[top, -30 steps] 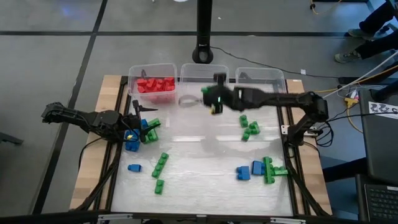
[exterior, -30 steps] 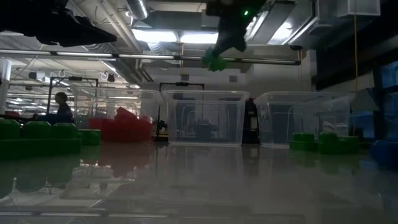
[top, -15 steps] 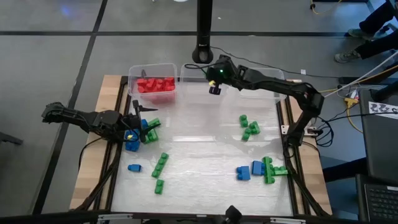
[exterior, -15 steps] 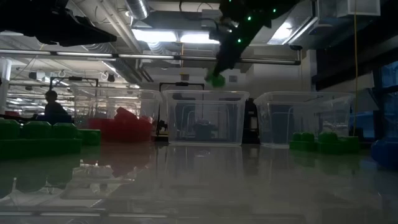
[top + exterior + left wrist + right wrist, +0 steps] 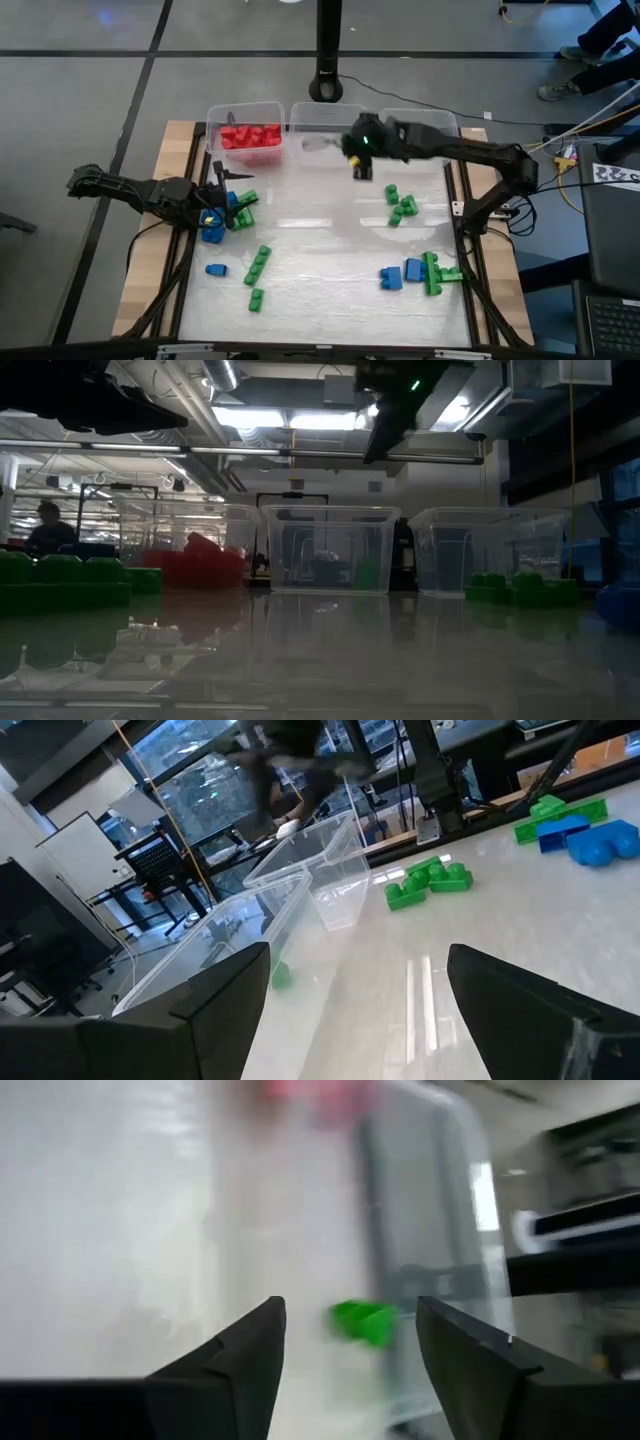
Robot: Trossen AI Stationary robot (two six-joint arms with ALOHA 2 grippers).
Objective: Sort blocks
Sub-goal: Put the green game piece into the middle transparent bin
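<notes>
A small green block [image 5: 363, 1322] lies in the middle clear bin [image 5: 318, 122], on its floor near the front wall; the low view also shows this green block [image 5: 367, 573]. My right gripper [image 5: 360, 168] hangs open in the air by that bin's near right corner, nothing between its fingers [image 5: 250, 1360]. Red blocks [image 5: 250, 136] fill the left bin. Loose green blocks [image 5: 400, 205] and a green and blue cluster [image 5: 420, 272] lie on the table. My left gripper [image 5: 225, 195] waits open at the table's left edge, over a blue and green cluster [image 5: 228, 215].
A third clear bin [image 5: 420, 122] stands at the far right of the row. More green blocks [image 5: 258, 265] and a blue block [image 5: 216, 269] lie at the near left. The table's middle [image 5: 320, 230] is bare. A person [image 5: 45, 525] shows far behind the table.
My right gripper carried a green block toward the far edge over the middle bin, opened and let go. The block has fallen into that bin. The gripper has since drawn back toward the near edge and a little right.
</notes>
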